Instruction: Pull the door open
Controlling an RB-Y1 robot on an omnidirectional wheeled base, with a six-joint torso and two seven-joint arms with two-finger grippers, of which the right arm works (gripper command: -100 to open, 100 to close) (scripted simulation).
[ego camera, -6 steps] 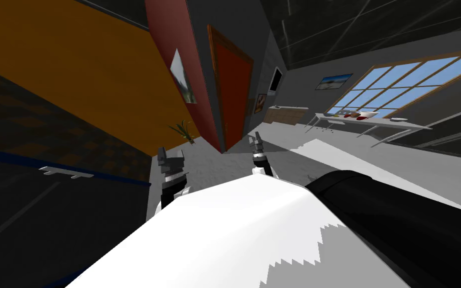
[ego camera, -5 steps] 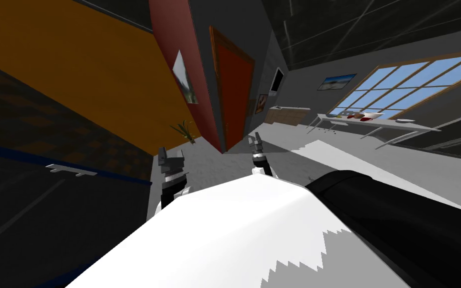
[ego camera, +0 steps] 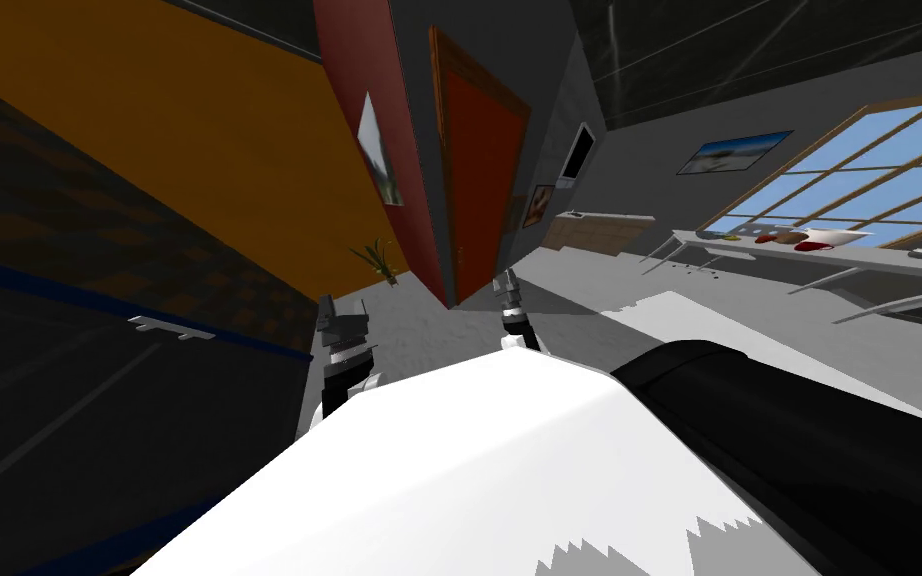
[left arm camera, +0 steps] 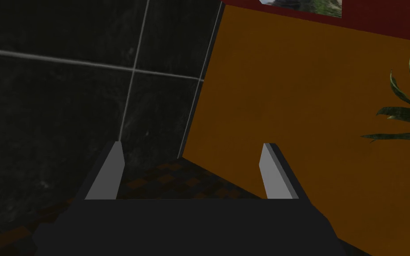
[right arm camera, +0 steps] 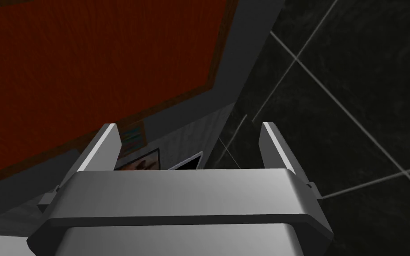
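Since the whole head view has swung over the last half second, I take it as my own move: the door [ego camera: 479, 180] now looms a little larger and further right, while the window [ego camera: 849, 170] and the long worktop [ego camera: 829, 255] below it have slid toward the right edge. The left forearm sits above the chest where it did before, while the right one has shifted a little. That door is red-orange in a brown frame, set in a grey wall straight ahead, well apart from both tools and looking flush with its frame. A stretch of grey floor [ego camera: 419, 330] runs from the tools to its foot. On its left the edge of a red wall [ego camera: 389, 120] juts forward close beside the frame, and a plant [ego camera: 377, 262] stands by the orange wall [ego camera: 199, 130] further left. Pointing toward the orange wall, the left tool [left arm camera: 193, 149] has its fingers wide apart with only air between them. Aimed past the door's top corner, the right tool [right arm camera: 190, 129] is spread just as wide and touches nothing.
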